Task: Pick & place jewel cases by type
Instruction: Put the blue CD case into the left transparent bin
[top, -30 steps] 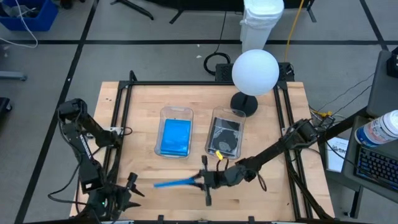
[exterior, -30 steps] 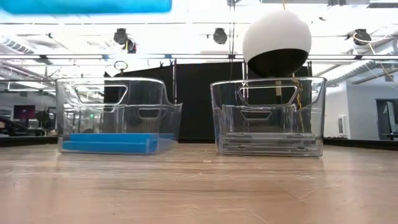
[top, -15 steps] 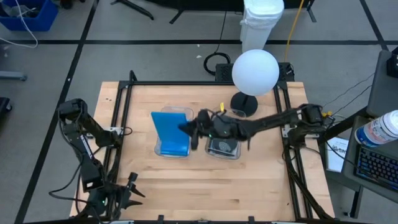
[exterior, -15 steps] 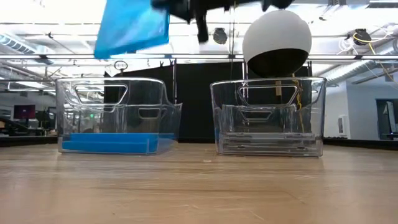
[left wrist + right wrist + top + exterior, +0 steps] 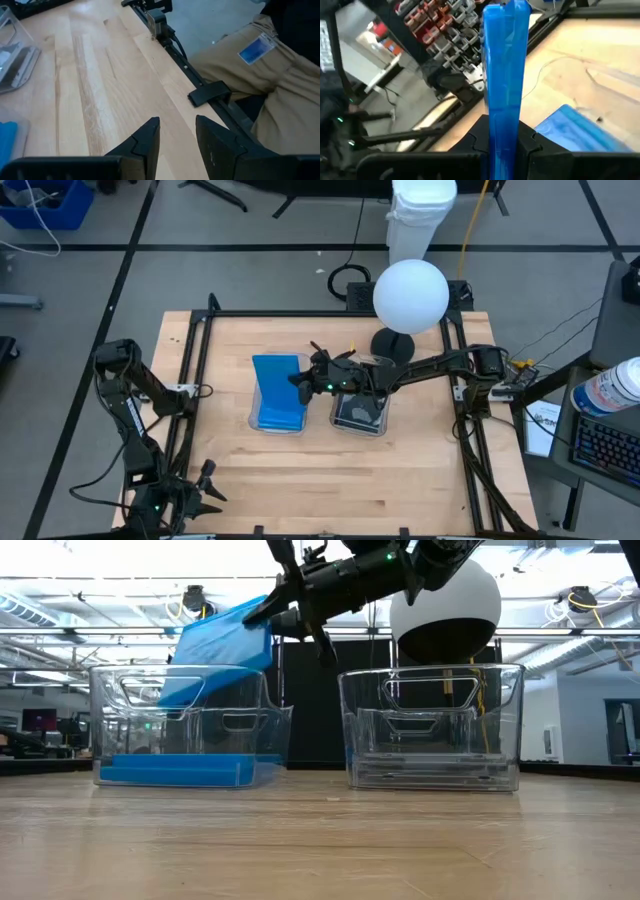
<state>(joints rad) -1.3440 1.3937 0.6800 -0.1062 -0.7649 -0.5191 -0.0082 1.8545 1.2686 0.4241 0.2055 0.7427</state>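
My right gripper (image 5: 303, 381) is shut on a bright blue jewel case (image 5: 276, 373) above the left clear bin (image 5: 262, 420), which holds blue cases (image 5: 175, 771) stacked flat on its floor. In the low view the held case (image 5: 215, 650) slants, its lower end behind the bin's wall (image 5: 190, 700). The right clear bin (image 5: 385, 394) holds clear/dark cases (image 5: 430, 772) lying flat. My left gripper (image 5: 175, 145) is open at the table's near-left corner, over bare wood. My right gripper pinches the blue case between its two fingers (image 5: 479, 134) at the case's right-hand edge (image 5: 502, 112). The fingers reach in from the table's right, roughly level. The case is lifted clear and tilted, its upper end at the gripper (image 5: 280, 612) and its lower end (image 5: 175, 690) dipped inside the left bin.
A white ball lamp (image 5: 410, 295) on a black stand rises behind the right bin. A black frame rail (image 5: 197, 370) runs round the table. A person in tan trousers (image 5: 260, 75) stands beyond the rail. The near half of the table (image 5: 330, 470) is bare wood.
My right gripper has carried the blue case up from the table's near edge toward the far edge and over the left bin, then sunk. The case has turned from level to slanting, and its lower end now dips inside the bin.
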